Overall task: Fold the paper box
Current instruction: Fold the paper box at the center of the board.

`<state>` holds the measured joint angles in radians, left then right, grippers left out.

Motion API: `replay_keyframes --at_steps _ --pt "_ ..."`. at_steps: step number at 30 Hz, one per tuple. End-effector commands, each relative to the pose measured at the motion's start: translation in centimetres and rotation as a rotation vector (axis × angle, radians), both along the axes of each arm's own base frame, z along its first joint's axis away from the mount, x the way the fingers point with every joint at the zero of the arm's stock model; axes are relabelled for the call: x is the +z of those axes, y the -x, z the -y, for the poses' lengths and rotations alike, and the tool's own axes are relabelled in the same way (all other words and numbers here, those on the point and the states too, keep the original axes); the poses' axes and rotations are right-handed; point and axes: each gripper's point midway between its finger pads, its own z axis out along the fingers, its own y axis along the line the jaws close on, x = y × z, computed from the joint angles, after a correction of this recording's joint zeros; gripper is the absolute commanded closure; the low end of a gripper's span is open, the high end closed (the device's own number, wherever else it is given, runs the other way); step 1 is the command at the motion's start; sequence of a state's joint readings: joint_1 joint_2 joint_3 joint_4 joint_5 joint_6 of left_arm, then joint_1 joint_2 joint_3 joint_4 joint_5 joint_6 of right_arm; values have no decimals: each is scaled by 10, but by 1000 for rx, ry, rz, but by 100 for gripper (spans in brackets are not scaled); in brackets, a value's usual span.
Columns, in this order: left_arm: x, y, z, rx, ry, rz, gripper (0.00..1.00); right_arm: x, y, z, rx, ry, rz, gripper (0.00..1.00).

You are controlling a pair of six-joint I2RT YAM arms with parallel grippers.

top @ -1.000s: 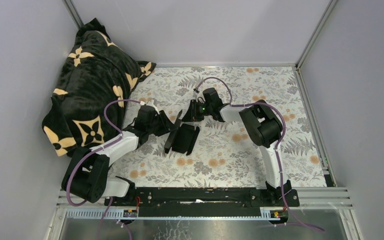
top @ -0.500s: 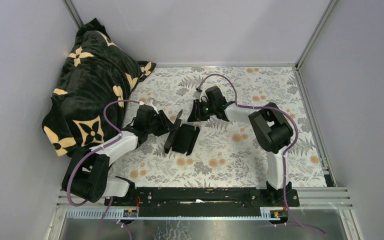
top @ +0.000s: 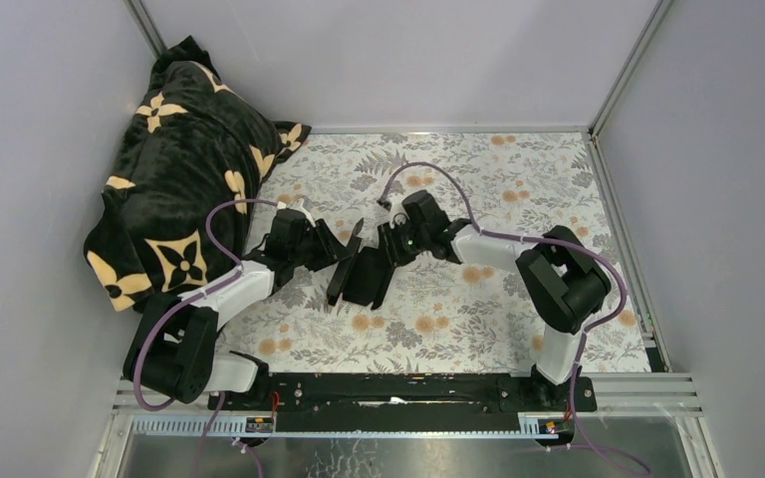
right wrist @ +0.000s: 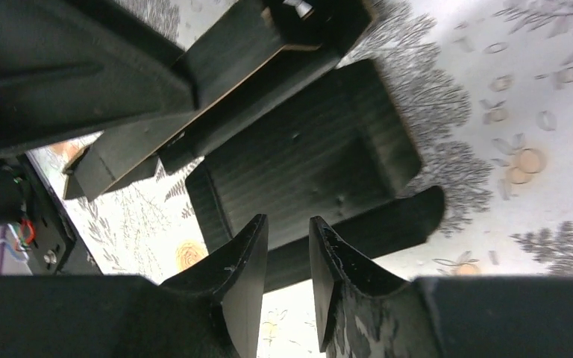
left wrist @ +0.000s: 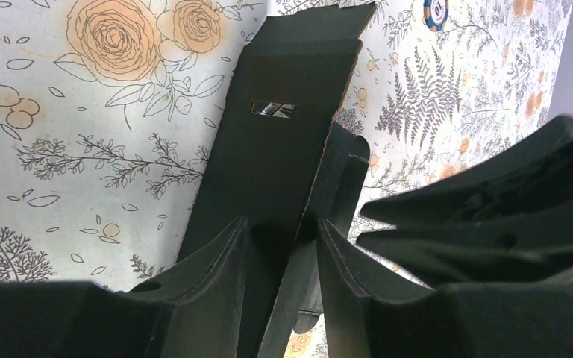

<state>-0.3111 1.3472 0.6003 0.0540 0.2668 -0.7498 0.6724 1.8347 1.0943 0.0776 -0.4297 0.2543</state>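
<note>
Two grippers flank the paper box (top: 364, 274), its long axis toward the near edge: left gripper (top: 344, 246) part open at a raised flap, right gripper (top: 390, 244) narrowly parted at its far end

My overhead view is evenly lit and sharp, with soft, short shadows under both arms and no glare on the tablecloth (top: 478, 169). In the left wrist view the fingers (left wrist: 216, 291) are dark and soft-edged, while the box (left wrist: 268, 149) beyond the jaws stays crisp. In the right wrist view the cloth past the jaws washes out bright toward the upper right, and the fingers (right wrist: 239, 283) blur slightly.
</note>
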Motion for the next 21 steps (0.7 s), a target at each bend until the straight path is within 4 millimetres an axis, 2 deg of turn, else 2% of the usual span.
replay_keyframes --at_steps 1,4,11,18,21 --pt "-16 8 -6 5 -18 -49 56 3 14 -2 35 64 67 63" --pt "-17 7 -7 5 -17 -51 56 1 16 6 -9 108 72 54" --pt "-19 6 -7 6 -13 -51 56 -10 29 28 -81 171 21 49" --pt "-19 5 -7 8 -7 -50 56 -22 38 30 -101 160 -35 43" --pt "-18 4 -7 10 -5 -46 56 -24 34 22 -118 127 -42 43"
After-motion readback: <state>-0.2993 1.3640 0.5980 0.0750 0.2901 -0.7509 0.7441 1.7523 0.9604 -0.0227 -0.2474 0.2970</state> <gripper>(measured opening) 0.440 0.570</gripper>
